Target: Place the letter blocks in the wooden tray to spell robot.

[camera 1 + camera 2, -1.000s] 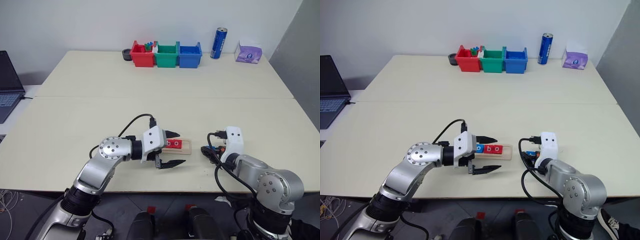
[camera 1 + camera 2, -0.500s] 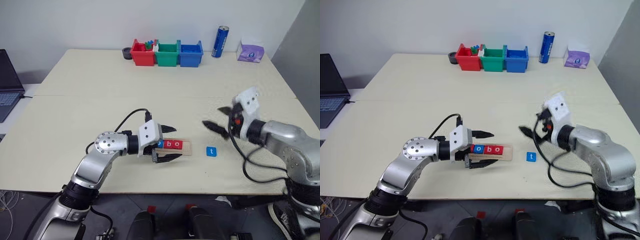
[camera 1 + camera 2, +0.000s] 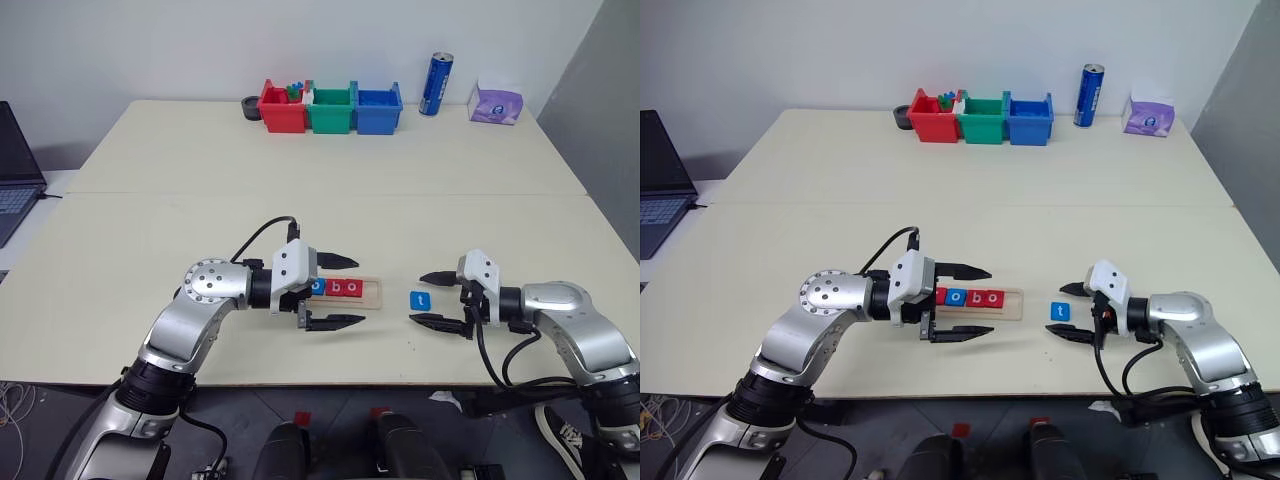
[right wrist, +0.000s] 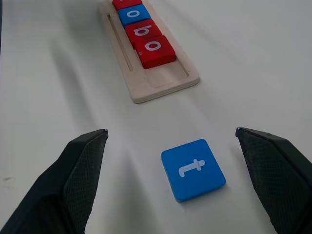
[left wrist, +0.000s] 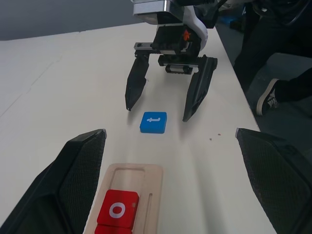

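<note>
Table (image 3: 150, 230): right tool (image 3: 436, 299) wide, flanking blue t block (image 3: 420, 300); left tool (image 3: 337, 291) wide, unmoved.

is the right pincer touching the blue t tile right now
Apart. In the right wrist view, the small flat blue square t tile lies on the table between the open right pincer, with bare table on both sides.

Setting reads as a robotics lab or office test area: wide pale surface (image 3: 200, 150) against a bare wall, open laptop (image 3: 15, 165) at its left edge, three coloured plastic bins (image 3: 330, 108), blue can (image 3: 437, 85), probably a tissue pack (image 3: 497, 104).
</note>
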Available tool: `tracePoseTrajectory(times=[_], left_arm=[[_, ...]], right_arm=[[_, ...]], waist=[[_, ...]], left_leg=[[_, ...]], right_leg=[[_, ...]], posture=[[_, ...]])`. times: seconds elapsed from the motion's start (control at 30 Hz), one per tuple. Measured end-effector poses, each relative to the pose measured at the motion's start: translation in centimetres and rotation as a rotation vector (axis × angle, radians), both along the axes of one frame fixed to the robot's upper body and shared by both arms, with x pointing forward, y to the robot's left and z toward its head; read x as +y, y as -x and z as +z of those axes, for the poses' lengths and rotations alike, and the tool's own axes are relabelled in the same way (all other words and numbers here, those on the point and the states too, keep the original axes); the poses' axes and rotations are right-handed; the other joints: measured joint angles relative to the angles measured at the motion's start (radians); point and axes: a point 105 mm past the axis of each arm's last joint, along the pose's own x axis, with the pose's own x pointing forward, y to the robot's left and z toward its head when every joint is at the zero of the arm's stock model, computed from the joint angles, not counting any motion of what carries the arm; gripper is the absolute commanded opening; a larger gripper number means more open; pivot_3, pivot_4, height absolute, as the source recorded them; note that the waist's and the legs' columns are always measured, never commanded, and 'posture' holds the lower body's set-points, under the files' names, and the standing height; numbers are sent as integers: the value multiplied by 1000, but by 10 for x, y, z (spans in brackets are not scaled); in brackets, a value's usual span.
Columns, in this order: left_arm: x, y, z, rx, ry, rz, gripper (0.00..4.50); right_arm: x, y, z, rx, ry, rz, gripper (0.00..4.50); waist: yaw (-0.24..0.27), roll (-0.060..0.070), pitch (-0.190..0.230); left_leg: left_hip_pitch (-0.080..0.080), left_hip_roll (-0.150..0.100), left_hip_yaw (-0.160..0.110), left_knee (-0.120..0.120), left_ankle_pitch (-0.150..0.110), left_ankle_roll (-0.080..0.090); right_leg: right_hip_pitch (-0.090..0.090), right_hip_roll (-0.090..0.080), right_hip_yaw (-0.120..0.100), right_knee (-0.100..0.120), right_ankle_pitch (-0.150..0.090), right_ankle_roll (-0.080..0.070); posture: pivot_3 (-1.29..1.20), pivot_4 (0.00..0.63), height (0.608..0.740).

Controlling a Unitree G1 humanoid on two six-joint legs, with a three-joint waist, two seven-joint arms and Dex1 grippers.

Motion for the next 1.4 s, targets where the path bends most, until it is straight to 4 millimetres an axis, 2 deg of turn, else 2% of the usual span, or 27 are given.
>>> tracePoseTrajectory(times=[0.13,0.27,0.3,0.37,0.6,0.77,0.87,1.0,1.07,1.2,1.4], left_arm=[[0,0,0,2,-1,1,4500],[1,0,-1,2,-7,1,4500],[2,-1,-1,2,-10,2,4500],[4,-1,-1,0,-19,6,4500],[5,-1,-1,-2,-22,11,4500],[6,-2,-1,-2,-22,13,4500],[13,-7,1,-4,-25,42,4500],[39,-16,11,-27,-43,101,4500],[56,-18,12,-26,-74,126,4500],[76,-16,4,8,-113,149,4500],[79,-15,6,-5,-112,156,4500]], right_arm=[[0,-4,-10,20,-1,-6,4467],[0,-7,-11,24,0,-10,4467],[0,-8,-11,27,-2,-11,4306],[-1,-8,-14,37,-3,-14,3847],[-4,-8,-17,38,17,-11,1438],[-4,-11,-15,16,26,-9,1454],[7,-16,-3,-10,-2,9,1454],[33,-17,29,-81,-53,74,1454],[46,-16,36,-86,-79,98,1454],[66,-16,29,-52,-81,136,1454],[66,-21,14,-43,-11,153,1454]], waist=[[1,0,0],[2,0,0],[1,0,0],[2,0,0],[1,0,0],[1,0,0],[-2,0,0],[-3,0,0],[0,0,0],[0,0,0],[7,0,0]], left_leg=[[0,0,0,0,0,0],[0,0,0,0,0,0],[0,0,0,0,0,0],[0,0,0,0,0,0],[0,0,0,0,0,0],[0,0,0,0,0,0],[0,0,0,0,0,0],[0,1,-1,0,0,0],[0,1,-1,0,0,0],[-1,0,-1,0,0,0],[-2,0,0,1,0,0]], right_leg=[[0,0,0,0,1,-1],[0,0,0,0,1,-1],[0,0,0,0,1,-1],[0,0,0,0,1,-1],[0,0,0,0,1,-2],[0,0,0,0,1,-2],[0,0,0,1,1,-2],[0,1,-1,1,1,-2],[0,0,-1,1,1,-2],[-1,0,-1,0,1,-3],[-1,-2,-1,0,1,-3]], posture=[[0,150,740],[0,150,740],[0,150,740],[0,150,740],[0,150,740],[0,150,740],[0,150,740],[0,150,740],[0,150,740],[0,150,740],[0,150,740]])
